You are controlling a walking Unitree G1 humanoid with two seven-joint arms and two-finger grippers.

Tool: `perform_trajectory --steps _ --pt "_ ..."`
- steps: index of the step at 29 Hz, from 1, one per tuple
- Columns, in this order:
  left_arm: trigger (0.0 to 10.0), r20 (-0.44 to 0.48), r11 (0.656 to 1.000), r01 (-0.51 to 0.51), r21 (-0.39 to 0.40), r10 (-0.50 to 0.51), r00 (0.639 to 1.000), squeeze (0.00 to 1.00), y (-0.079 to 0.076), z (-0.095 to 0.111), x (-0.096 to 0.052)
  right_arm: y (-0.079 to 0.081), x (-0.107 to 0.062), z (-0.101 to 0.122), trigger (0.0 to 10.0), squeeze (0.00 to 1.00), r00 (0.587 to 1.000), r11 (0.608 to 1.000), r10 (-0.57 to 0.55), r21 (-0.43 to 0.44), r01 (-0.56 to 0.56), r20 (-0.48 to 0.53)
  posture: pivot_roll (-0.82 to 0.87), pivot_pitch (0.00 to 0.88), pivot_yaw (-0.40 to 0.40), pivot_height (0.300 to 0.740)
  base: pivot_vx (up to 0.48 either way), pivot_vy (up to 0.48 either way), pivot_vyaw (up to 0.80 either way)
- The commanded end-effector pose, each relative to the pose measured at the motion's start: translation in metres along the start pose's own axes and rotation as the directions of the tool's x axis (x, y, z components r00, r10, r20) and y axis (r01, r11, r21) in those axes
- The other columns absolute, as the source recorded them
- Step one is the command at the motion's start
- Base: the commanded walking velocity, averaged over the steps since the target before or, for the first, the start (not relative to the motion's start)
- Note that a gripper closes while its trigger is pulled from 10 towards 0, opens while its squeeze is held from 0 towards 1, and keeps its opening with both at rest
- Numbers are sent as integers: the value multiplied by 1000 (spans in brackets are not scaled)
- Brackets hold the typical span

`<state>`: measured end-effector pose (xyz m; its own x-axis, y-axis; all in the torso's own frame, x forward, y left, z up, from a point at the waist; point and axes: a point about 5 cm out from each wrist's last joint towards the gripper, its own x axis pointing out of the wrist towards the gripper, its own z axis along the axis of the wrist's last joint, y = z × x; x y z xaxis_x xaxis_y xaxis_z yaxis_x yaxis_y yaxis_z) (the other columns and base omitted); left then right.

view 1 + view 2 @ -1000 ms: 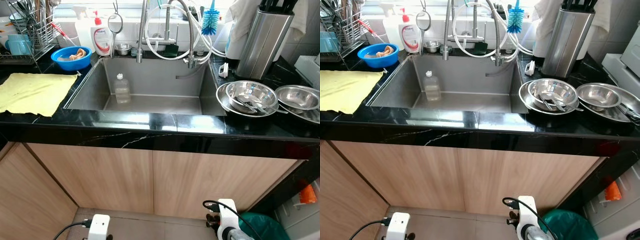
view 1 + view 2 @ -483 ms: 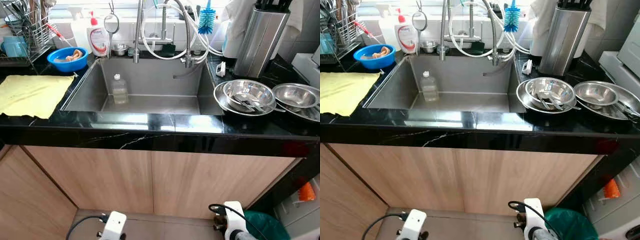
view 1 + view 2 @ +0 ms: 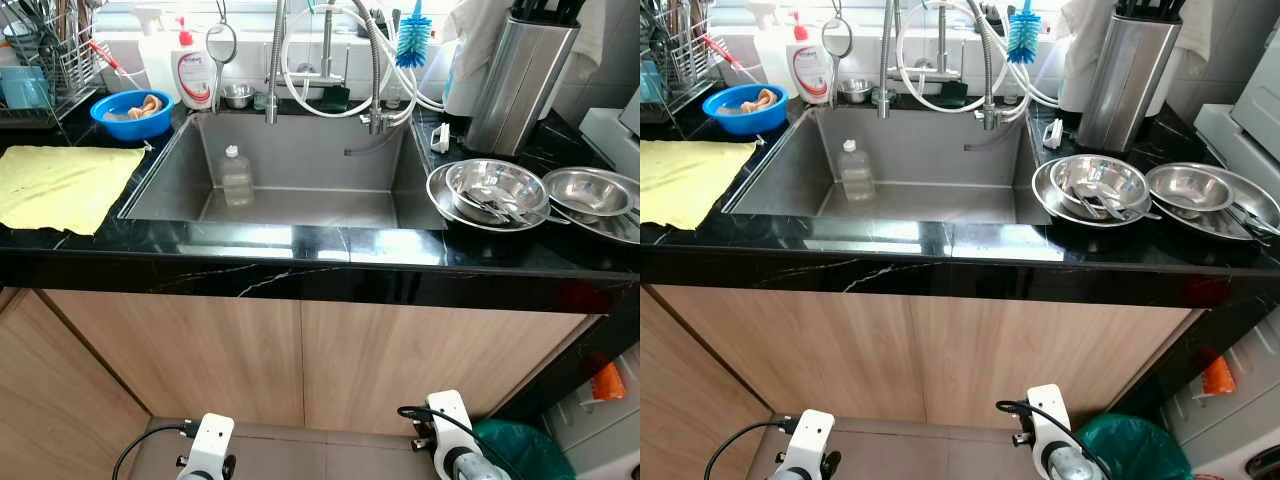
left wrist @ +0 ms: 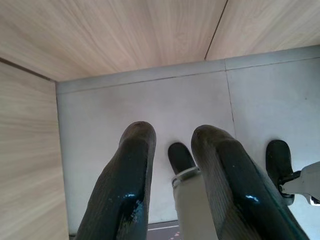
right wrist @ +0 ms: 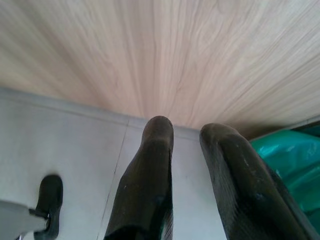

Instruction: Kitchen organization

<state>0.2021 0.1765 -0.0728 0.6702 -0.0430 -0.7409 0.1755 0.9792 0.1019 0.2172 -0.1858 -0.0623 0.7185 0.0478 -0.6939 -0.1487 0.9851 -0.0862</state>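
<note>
We stand facing the sink (image 3: 300, 160), and by our judgement the tidying has hardly begun. Both arms hang low by the wooden cabinet doors (image 3: 300, 360). The left pincer (image 4: 172, 165) and the right pincer (image 5: 187, 150) each point at the grey floor (image 4: 145, 100), fingers slightly parted and gripping nothing.

On the black worktop (image 3: 320, 255), at about two o'clock from the basin, a steel bowl (image 3: 497, 188) holding utensils sits in a wider pan, with a second steel bowl (image 3: 592, 192) just beside it. A clear bottle (image 3: 237, 177) stands upright inside the sink at ten o'clock. A yellow cloth (image 3: 60, 185) lies spread at nine o'clock, and a blue bowl (image 3: 131, 112) sits behind it near a soap bottle (image 3: 194, 75). Everything appears unsorted; all the putting-away is left.
</note>
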Motion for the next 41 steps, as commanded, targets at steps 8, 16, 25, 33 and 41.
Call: perform_trajectory --steps 8,16,25,33,41 --pt "10000 3 999 -27 30 26 1000 0 18 -1 -3 -28 -17 56 10000 0 890 999 -34 43 16 454 -120 0 44 740 0 0 0" --pt "10000 -10 999 -20 25 21 1000 0 18 -8 -5 -17 -20 54 10000 0 881 1000 3 -26 11 474 -97 0 35 740 0 0 0" --pt "10000 -51 999 -18 27 19 998 0 14 -21 -8 -19 -45 52 10000 0 848 995 -5 -85 59 531 -80 0 31 740 0 0 0" --pt "10000 -71 999 -7 44 10 997 0 12 -26 -9 -24 -80 71 10000 0 775 990 -76 -46 134 627 -93 0 39 740 0 0 0" --pt "10000 -11 998 16 54 -16 1000 0 1 -10 -4 -27 -96 122 10000 1000 658 971 -127 -43 236 742 -102 0 39 740 0 0 0"
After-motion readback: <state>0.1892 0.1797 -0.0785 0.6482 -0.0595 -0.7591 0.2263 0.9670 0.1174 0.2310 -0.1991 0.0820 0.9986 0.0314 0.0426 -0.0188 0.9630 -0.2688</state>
